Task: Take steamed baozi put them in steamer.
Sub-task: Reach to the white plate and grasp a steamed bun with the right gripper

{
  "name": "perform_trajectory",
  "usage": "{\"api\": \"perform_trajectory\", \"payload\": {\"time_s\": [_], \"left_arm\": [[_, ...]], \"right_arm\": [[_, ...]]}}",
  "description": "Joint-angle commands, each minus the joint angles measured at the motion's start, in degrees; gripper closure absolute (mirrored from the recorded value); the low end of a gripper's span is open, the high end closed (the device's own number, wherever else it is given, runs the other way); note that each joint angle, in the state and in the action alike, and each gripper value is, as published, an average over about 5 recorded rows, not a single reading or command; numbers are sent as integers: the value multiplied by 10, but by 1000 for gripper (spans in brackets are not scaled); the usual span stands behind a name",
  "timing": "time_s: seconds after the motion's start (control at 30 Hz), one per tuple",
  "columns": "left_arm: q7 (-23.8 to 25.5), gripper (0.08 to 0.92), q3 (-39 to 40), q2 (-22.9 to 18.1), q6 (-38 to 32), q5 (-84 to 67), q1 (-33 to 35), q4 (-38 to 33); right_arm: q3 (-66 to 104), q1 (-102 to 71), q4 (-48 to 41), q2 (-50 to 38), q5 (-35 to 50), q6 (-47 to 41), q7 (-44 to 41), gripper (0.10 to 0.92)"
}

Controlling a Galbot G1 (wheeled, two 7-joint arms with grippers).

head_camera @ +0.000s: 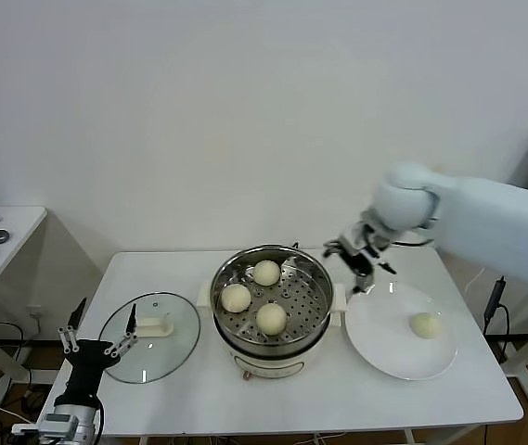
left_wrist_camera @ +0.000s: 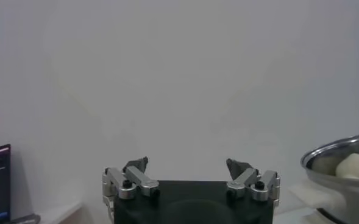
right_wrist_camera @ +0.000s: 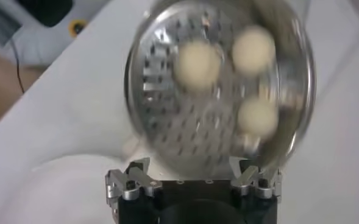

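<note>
Last baozi lies on the plate, to the right of and nearer than the empty right gripper.

The right gripper (head_camera: pixel 364 263), jaws spread and holding nothing, hovers between the steamer (head_camera: pixel 317 326) rim and the white plate (head_camera: pixel 375 336); three baozi (head_camera: pixel 271 317) sit on the perforated tray. The remaining baozi (head_camera: pixel 425 324), round with no long axis or facing, rests toward the table's right edge. The left gripper (head_camera: pixel 102 326), spread too, idles far off beside the glass lid (head_camera: pixel 175 348).

Three cream baozi (head_camera: pixel 266 272) inside steel steamer (head_camera: pixel 312 325), fourth (head_camera: pixel 424 324) apart.
</note>
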Motion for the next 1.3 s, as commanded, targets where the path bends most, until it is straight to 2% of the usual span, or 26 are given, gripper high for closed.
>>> {"api": "perform_trajectory", "payload": {"time_s": [0.03,0.23,0.53,0.83,1.3], "left_arm": [[1,177,7,3,1,1,-2,4],[1,177,9,2,1,5,-3,12],[1,177,3,-1,2,10,3,14],[1,177,-3,-7,1,12,9,15],[0,177,-5,-9,0,12,10,16]], "right_arm": [[150,-160,-45,-166,-67,-59,-41,203],[293,-319,-145,-162,-170,24,-72,203],[384,-406,-265,-81,-242,88,-63,203],[398,-421,-326,-3,-287,98,-53,203],[413,-435,-357,33,-326,93,-51,231]]}}
